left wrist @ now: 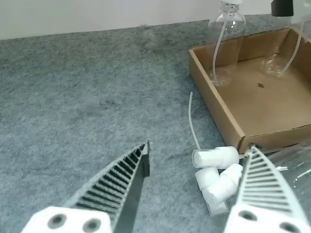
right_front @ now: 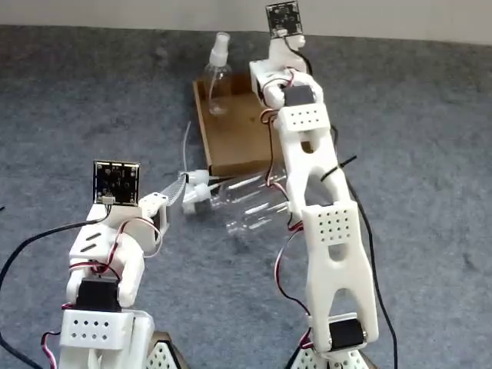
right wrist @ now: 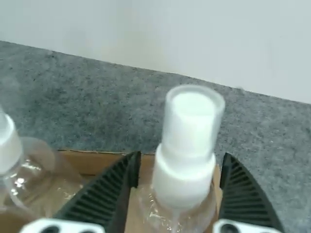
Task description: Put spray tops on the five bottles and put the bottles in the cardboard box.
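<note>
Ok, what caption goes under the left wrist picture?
Open left gripper near loose spray tops beside the cardboard box.

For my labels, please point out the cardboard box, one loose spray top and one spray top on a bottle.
cardboard box point(left wrist: 212, 99), left wrist view, side wall.
loose spray top point(left wrist: 216, 158), left wrist view, white head.
mounted spray top point(right wrist: 193, 114), right wrist view, white cap.

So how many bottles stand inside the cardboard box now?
2 in the cardboard box: the first bottle at a far corner, the second bottle beside it, inside the right hand. More may be hidden.
</note>
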